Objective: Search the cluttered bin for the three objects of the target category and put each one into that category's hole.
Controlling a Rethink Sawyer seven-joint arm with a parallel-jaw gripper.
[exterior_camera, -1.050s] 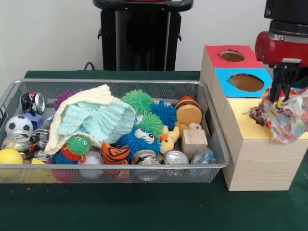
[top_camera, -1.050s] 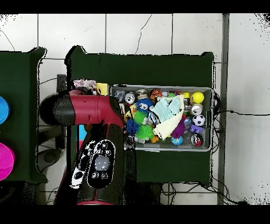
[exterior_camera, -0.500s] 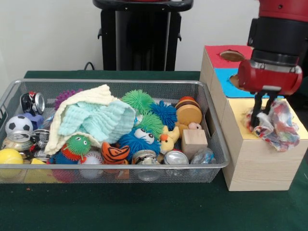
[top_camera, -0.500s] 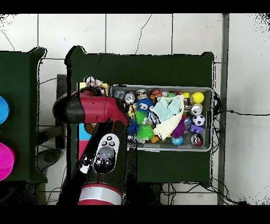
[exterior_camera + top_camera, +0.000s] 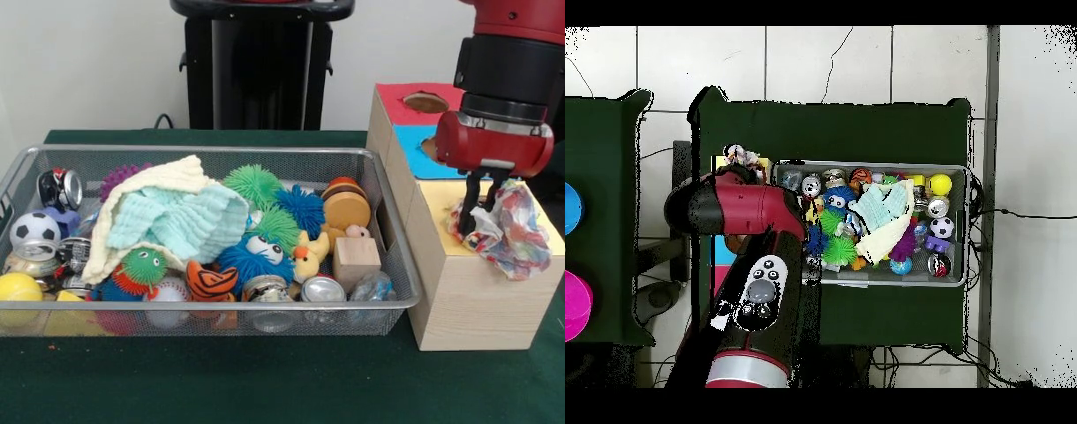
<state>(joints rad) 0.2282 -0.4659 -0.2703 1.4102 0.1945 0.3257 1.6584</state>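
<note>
Left of the yellow-topped box (image 5: 459, 265): wire bin (image 5: 388, 305) crammed with spiky balls, cans and a towel (image 5: 172, 216). Over that box: pincer (image 5: 482, 199) clenched on crumpled multicoloured wrapper (image 5: 508, 230), held against the top, presumably for dropping into its hole, hidden beneath.

The wire bin (image 5: 388, 305) is packed wall to wall: a heaped cloth (image 5: 172, 216) fills its middle, with spiky balls (image 5: 274, 208), cans (image 5: 322, 288) and a wooden block (image 5: 357, 261) crowding the end nearest the box. On the box, the red hole (image 5: 425, 102) lies open from above. The arm's red head (image 5: 493, 141) overhangs the blue hole (image 5: 452, 150), and crumpled wrapper (image 5: 505, 228) covers the yellow top (image 5: 441, 199). Bare bench (image 5: 221, 380) runs along the bin's front.
</note>
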